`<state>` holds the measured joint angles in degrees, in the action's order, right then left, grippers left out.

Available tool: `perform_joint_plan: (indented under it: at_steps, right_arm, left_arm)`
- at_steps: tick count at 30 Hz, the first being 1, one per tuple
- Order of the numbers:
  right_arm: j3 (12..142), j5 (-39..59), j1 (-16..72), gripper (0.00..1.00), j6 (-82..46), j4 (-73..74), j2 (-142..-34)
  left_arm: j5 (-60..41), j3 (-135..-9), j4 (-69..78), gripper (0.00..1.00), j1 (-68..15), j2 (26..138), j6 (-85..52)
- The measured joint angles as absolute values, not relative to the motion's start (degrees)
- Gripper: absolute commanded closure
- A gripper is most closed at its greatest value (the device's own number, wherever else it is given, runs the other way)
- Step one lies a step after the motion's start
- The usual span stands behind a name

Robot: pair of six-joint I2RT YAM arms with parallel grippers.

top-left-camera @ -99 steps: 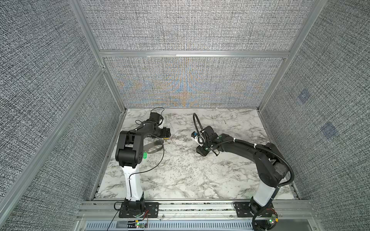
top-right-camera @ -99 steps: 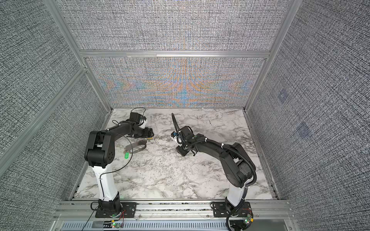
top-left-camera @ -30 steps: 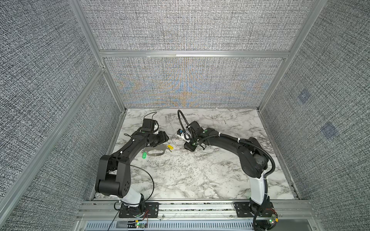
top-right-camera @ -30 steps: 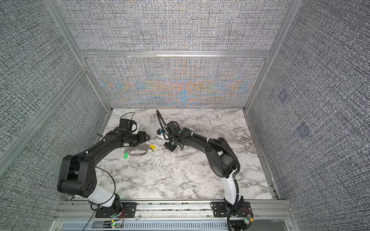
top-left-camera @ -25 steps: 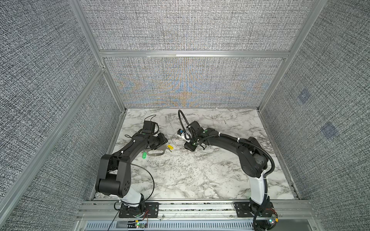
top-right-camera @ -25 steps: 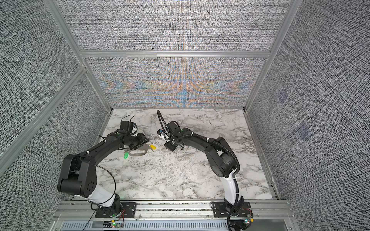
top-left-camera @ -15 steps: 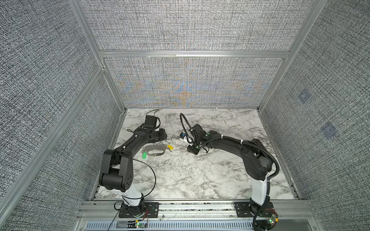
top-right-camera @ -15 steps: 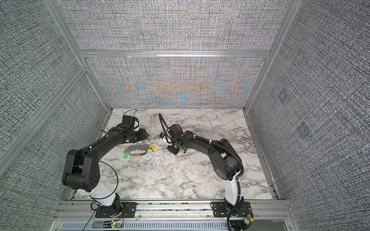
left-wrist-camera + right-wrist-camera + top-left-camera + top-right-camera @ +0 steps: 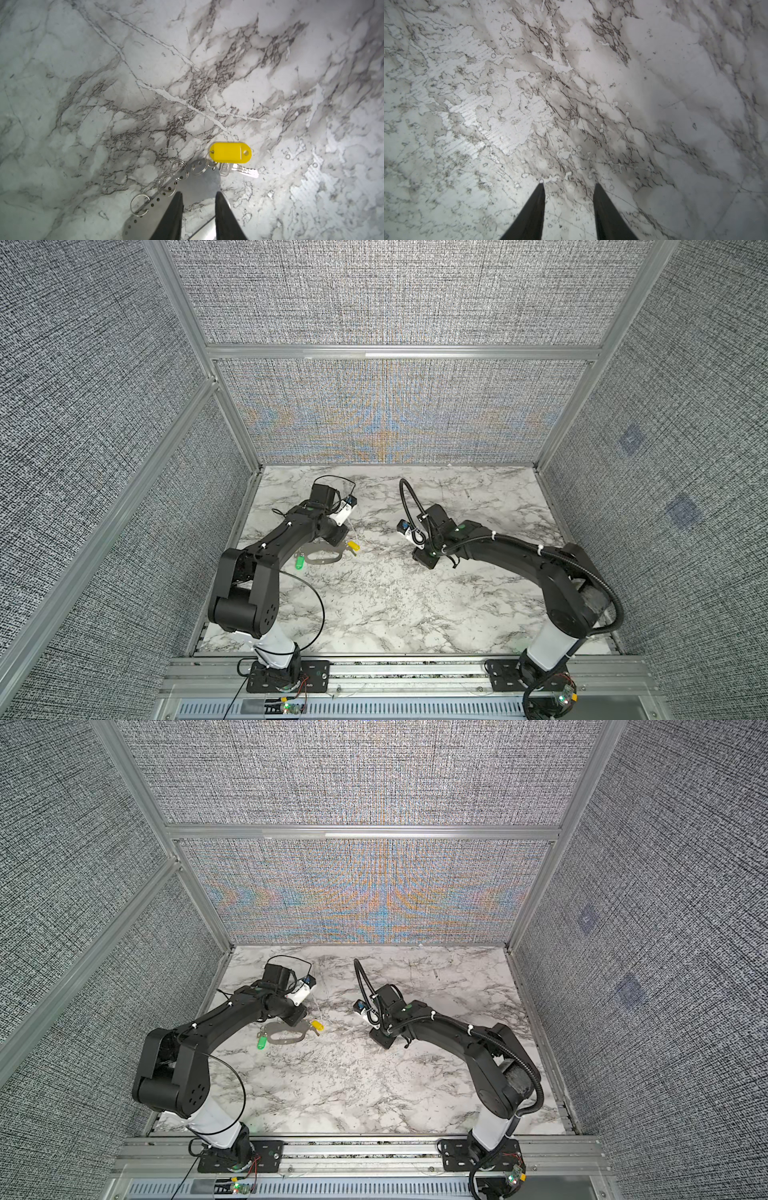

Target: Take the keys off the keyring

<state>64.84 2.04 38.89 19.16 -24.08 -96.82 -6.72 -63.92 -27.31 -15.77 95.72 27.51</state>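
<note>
The keyring point(image 9: 322, 559) point(image 9: 284, 1038) is a flat grey oval loop lying on the marble at the left in both top views. The green-tagged key point(image 9: 299, 562) point(image 9: 261, 1042) lies at its left end. The yellow-tagged key point(image 9: 353, 546) point(image 9: 318, 1026) lies at its right end. In the left wrist view the yellow tag point(image 9: 230, 152) covers a silver key point(image 9: 242, 170), which is linked by a split ring to the keyring's wide end point(image 9: 204, 182). My left gripper point(image 9: 198, 193) point(image 9: 338, 537) is open, its narrow-set fingers over that end. My right gripper point(image 9: 569, 182) point(image 9: 426, 562) is open over bare marble.
Several empty split rings point(image 9: 166, 186) hang along the keyring's holed edge. The marble table point(image 9: 395, 605) is boxed in by grey fabric walls, and the left wall point(image 9: 232, 506) stands close behind the left arm. The arm bases sit on the front rail point(image 9: 395, 670).
My left gripper's jaws have narrowed over the keyring's end. My right gripper has drawn back to the right and towards the front, away from the yellow tag.
</note>
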Motion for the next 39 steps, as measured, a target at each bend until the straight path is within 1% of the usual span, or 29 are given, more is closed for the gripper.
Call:
perform_joint_plan:
  at_steps: [7, 10, 14, 29, 34, 37, 39]
  right_arm:
    - [61.8, 1.6, 37.9, 0.59, 19.2, -25.4, -92.6]
    - [61.6, 1.4, 37.8, 0.58, 19.2, -26.6, -91.9]
    - [61.6, 0.7, 37.8, 0.59, 19.2, -27.5, -91.4]
    - [62.0, 0.7, 37.8, 0.59, 17.9, -29.0, -91.9]
    - [62.1, 0.7, 37.8, 0.60, 17.9, -29.3, -92.1]
    - [62.1, 0.7, 37.8, 0.60, 17.9, -29.3, -92.2]
    - [62.1, 0.7, 37.8, 0.60, 17.9, -29.3, -92.3]
  left_arm:
    - [-2.9, -62.7, -27.2, 0.68, -16.5, 97.8, 43.0]
    - [-1.6, -62.7, -26.6, 0.69, -16.7, 98.7, 46.9]
    - [-1.5, -62.9, -25.2, 0.71, -17.1, 100.5, 50.7]
    - [0.1, -63.1, -22.2, 0.77, -18.0, 103.6, 55.6]
    - [1.1, -63.7, -22.2, 0.80, -18.2, 104.7, 56.2]
    - [1.1, -63.7, -22.3, 0.86, -18.2, 104.9, 56.6]
    - [1.1, -63.7, -22.4, 0.86, -18.3, 104.9, 56.8]
